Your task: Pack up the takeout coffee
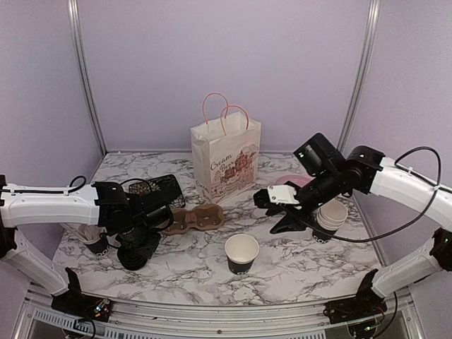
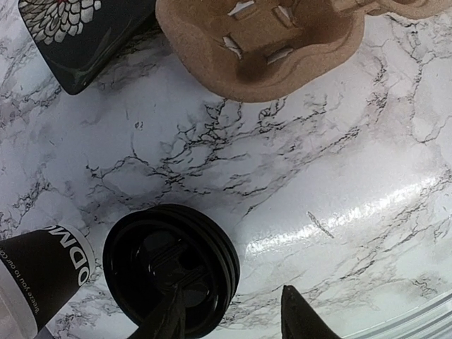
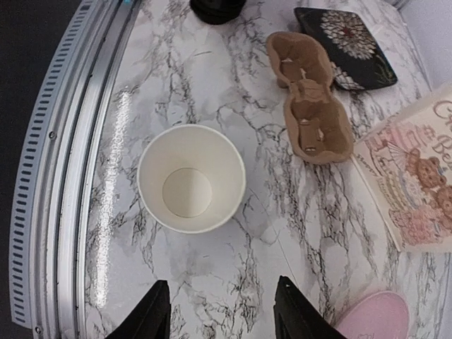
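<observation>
Reading "Cream" on bag [image 1: 224,161] behind cup [image 1: 241,252].

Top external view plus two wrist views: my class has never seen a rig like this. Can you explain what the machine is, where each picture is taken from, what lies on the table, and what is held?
The machine is two robot arms, a left arm and a right arm, bolted at the near edge of a marble table. The top view looks down from behind them. Each wrist view looks along that arm's own pincer.

On the table are a paper bag, a brown cup carrier, an open black cup, stacked cups and a stack of black lids.

The left pincer is open at the lids. The right pincer is open above the empty cup. Neither clamps anything.
</observation>
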Robot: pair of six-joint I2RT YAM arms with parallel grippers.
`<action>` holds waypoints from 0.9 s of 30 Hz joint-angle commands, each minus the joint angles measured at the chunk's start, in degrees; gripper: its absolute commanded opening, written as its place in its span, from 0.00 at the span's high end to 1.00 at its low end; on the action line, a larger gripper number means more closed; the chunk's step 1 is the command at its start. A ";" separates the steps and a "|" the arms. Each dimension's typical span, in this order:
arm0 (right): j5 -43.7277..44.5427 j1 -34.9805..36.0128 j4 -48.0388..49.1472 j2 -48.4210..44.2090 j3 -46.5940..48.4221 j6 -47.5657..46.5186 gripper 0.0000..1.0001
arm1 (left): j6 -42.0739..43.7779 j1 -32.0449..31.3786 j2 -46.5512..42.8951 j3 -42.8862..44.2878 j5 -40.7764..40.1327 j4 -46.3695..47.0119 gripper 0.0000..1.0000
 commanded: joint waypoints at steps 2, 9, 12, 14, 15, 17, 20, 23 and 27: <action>-16.95 -15.87 12.04 -14.45 -12.83 4.47 0.52 | 1.97 1.93 2.90 -1.37 4.54 0.89 0.54; -21.69 -28.77 25.86 -25.22 -29.72 9.93 0.52 | 2.61 2.85 5.73 -2.30 6.38 0.43 0.54; -21.25 -29.61 25.75 -26.26 -29.57 9.95 0.52 | 2.47 3.08 6.01 -2.22 5.93 0.20 0.54; -22.04 -29.83 25.86 -26.17 -29.87 9.90 0.51 | 2.42 3.25 6.23 -2.13 5.84 0.15 0.55; -22.31 -29.83 25.93 -26.09 -30.09 9.88 0.51 | 2.42 3.36 6.34 -2.13 5.76 0.12 0.56; -22.57 -29.87 26.00 -25.98 -30.25 9.77 0.51 | 2.50 3.60 6.59 -2.13 5.73 0.07 0.59; -23.10 -29.85 26.08 -25.71 -30.35 9.56 0.51 | 2.42 3.74 6.72 -2.19 5.78 -0.04 0.63; -23.15 -29.90 26.09 -25.69 -30.61 9.29 0.51 | 2.42 3.84 6.72 -2.33 5.92 -0.26 0.70; -23.11 -29.88 26.09 -25.71 -30.85 9.09 0.52 | 2.44 3.83 6.31 -2.13 5.60 -0.97 0.76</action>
